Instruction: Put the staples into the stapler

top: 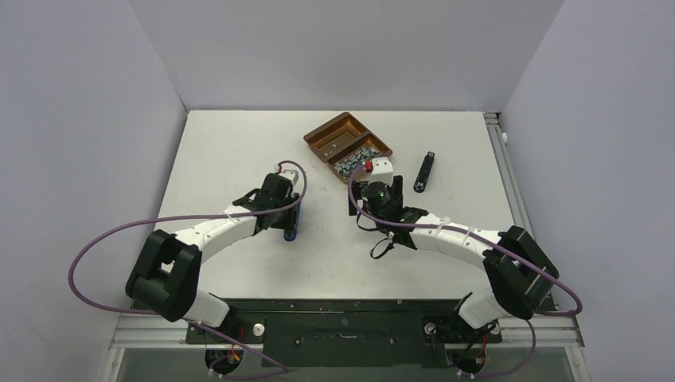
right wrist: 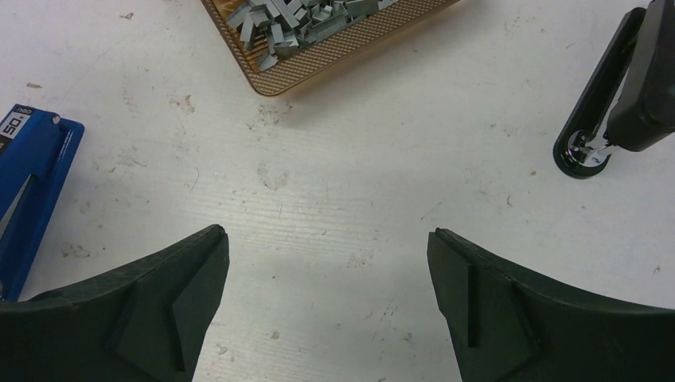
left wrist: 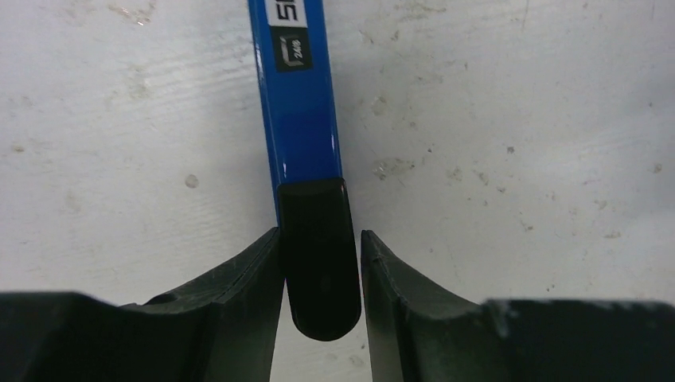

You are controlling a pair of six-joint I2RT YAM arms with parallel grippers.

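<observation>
Near edge first: left arm (top: 215, 231) and right arm (top: 454, 235) both reach forward over the white table (top: 231, 143) from their bases.

Left gripper (left wrist: 320, 232) is down at the table, jaws only narrowly apart, straddling the black rounded end of the blue stapler (left wrist: 298, 111). One finger (left wrist: 247, 286) looks pressed against that black end. The other finger shows a thin sliver of table between pad and stapler. Can't tell if this is a real grip or just a loose straddle. The blue stapler lies flat, its blue body running away from the fingers, with a white-on-black label on top.

Right gripper (right wrist: 326, 232) has its jaws spread wide with nothing between them, only bare scuffed table underneath. It hangs between the two staplers, just short of the tray.

Further out, the staples (right wrist: 290, 24) are a loose heap of small silver-grey strips in the brown tray (right wrist: 318, 68), filling the compartment closest to the right gripper. No strip is in either gripper or on the blue stapler.

Right of the tray, a black stapler (right wrist: 629, 87) sits on the table by itself, apart from the tray and both grippers.
</observation>
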